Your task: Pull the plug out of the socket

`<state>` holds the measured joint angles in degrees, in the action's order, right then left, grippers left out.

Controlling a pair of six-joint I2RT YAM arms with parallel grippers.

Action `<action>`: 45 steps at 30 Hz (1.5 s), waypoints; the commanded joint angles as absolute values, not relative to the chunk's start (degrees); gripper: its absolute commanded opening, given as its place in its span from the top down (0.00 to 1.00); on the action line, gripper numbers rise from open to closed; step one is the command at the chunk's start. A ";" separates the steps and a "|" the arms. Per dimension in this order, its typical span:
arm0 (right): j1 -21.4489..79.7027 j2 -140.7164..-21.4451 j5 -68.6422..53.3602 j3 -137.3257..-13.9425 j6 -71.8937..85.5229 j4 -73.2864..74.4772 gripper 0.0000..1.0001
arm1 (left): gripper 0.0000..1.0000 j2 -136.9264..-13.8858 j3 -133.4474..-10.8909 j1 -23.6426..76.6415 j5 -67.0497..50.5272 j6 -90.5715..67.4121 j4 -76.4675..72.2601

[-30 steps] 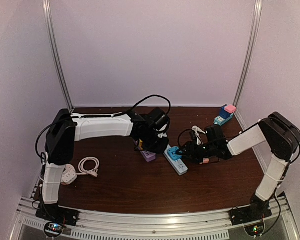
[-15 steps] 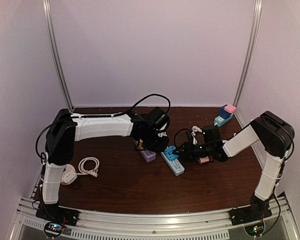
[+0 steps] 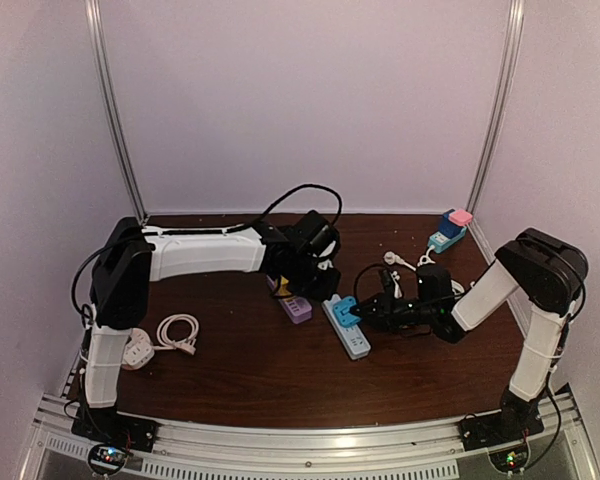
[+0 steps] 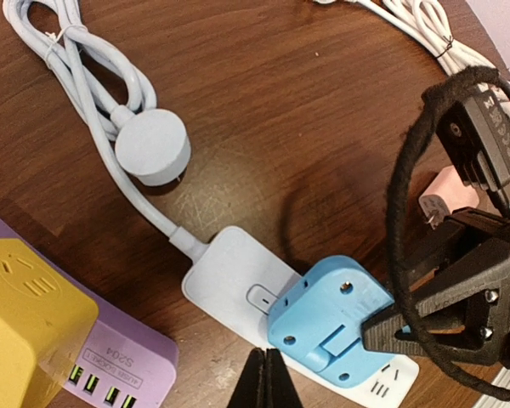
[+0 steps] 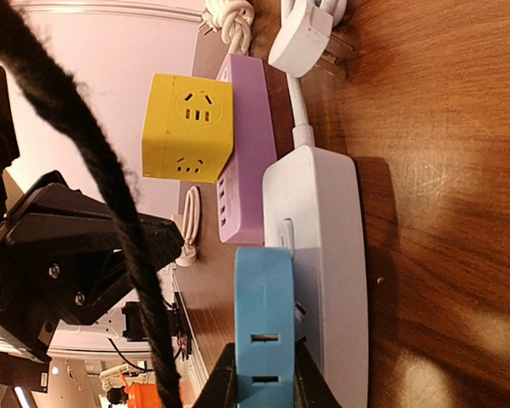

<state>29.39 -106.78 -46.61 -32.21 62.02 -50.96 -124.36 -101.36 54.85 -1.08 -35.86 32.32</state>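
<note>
Blue plug (image 4: 327,319) is seated in the white power strip (image 4: 229,276), and your right gripper (image 5: 263,357) has its black fingers closed on it, one against each flat side. It is a rounded, square-ish block of smooth matte plastic. It has small round recesses near its corners and two narrow slots on the edge facing your right wrist camera.

The dark wooden table (image 4: 280,102) under your fingers is grained and lightly scuffed. The strip is a glossy rounded slab with a small button just beyond your right fingertips.

To the left of your left gripper (image 4: 265,357), whose fingers are pressed together on nothing, lies a purple socket bar (image 4: 110,357). Its small print seems to read "S204". A yellow cube socket (image 4: 25,306) sits on it. Farther ahead rests a round white plug (image 4: 153,146) on its bundled cord.
</note>
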 commanded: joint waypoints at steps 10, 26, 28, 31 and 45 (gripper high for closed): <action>29.61 -108.10 -49.04 -27.55 65.49 -57.22 1.00 | 1.00 -129.87 -102.46 54.71 -2.80 -34.15 28.31; 29.37 -110.24 -50.18 -28.31 74.28 -67.56 1.00 | 1.00 -131.29 -98.53 55.24 -2.48 -35.60 31.20; 29.26 -111.43 -50.73 -28.39 79.40 -73.56 1.00 | 1.00 -130.93 -97.38 55.22 -2.30 -35.41 31.20; 29.18 -113.24 -50.95 -28.56 83.30 -79.16 1.00 | 1.00 -130.74 -96.65 55.32 -2.02 -35.26 31.20; 28.45 -119.33 -49.62 -27.60 94.53 -96.62 1.00 | 1.00 -130.70 -94.58 55.76 -1.25 -35.66 31.20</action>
